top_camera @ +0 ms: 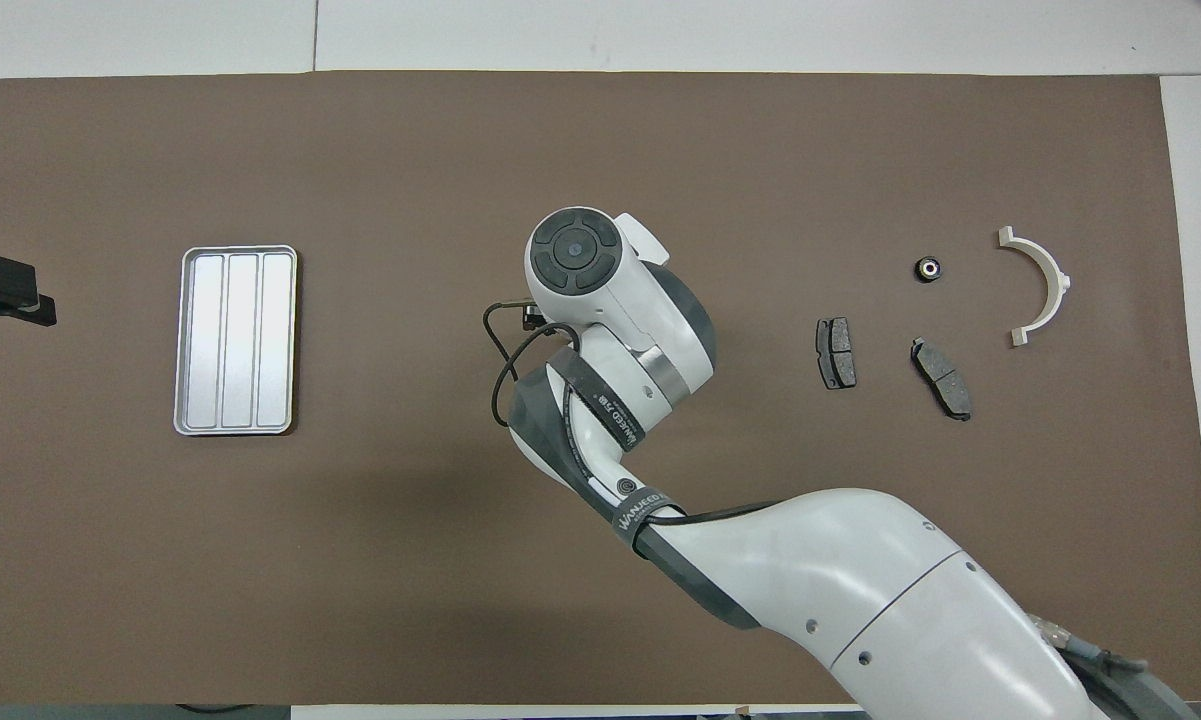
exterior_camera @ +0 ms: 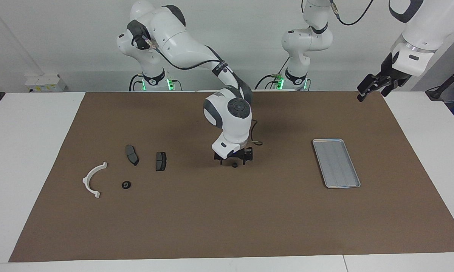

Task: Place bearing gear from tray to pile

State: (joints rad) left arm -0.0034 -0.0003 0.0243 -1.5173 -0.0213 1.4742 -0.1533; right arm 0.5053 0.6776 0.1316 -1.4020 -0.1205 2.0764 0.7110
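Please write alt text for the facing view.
The right gripper hangs open low over a small black gear at mid-table, between the empty tray and the pile. The left gripper waits raised.

You have two bearing gears (exterior_camera: 234, 165) (exterior_camera: 126, 184), two dark brake pads (exterior_camera: 132, 154) (exterior_camera: 160, 161), one white semicircular bracket (exterior_camera: 92, 180), and one silver tray (exterior_camera: 336, 163) on one brown mat (exterior_camera: 227, 223).

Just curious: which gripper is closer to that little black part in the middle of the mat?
Right. The right gripper is down over the black part, open. The left gripper waits raised at the mat's corner, past the tray.
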